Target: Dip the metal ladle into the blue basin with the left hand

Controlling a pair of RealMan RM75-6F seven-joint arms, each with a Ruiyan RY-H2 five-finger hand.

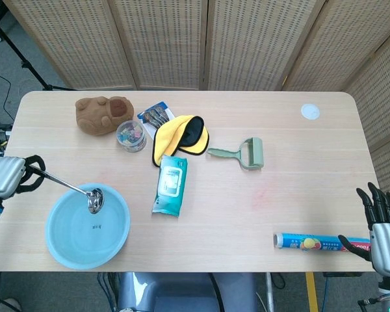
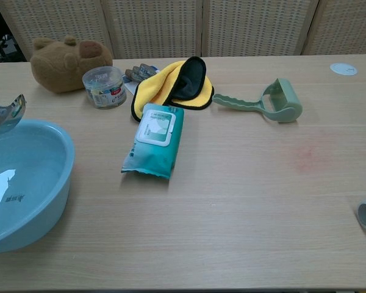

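Our left hand (image 1: pixel 5 177) holds the metal ladle (image 1: pixel 65 186) by its handle. The ladle's bowl hangs just right of the hand, over the blue basin (image 1: pixel 88 227). Far to the right, our right hand (image 1: pixel 381 221) is wide open beside a foil roll (image 1: pixel 318 242).

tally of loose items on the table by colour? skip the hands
Blue/teal: 2, blue basin, wipes pack
Green: 1, lint roller
Yellow: 1, cloth
Brown: 1, plush toy
Metal: 1, metal ladle
Mixed: 3, clip jar, card pack, wrap roll
Total: 9
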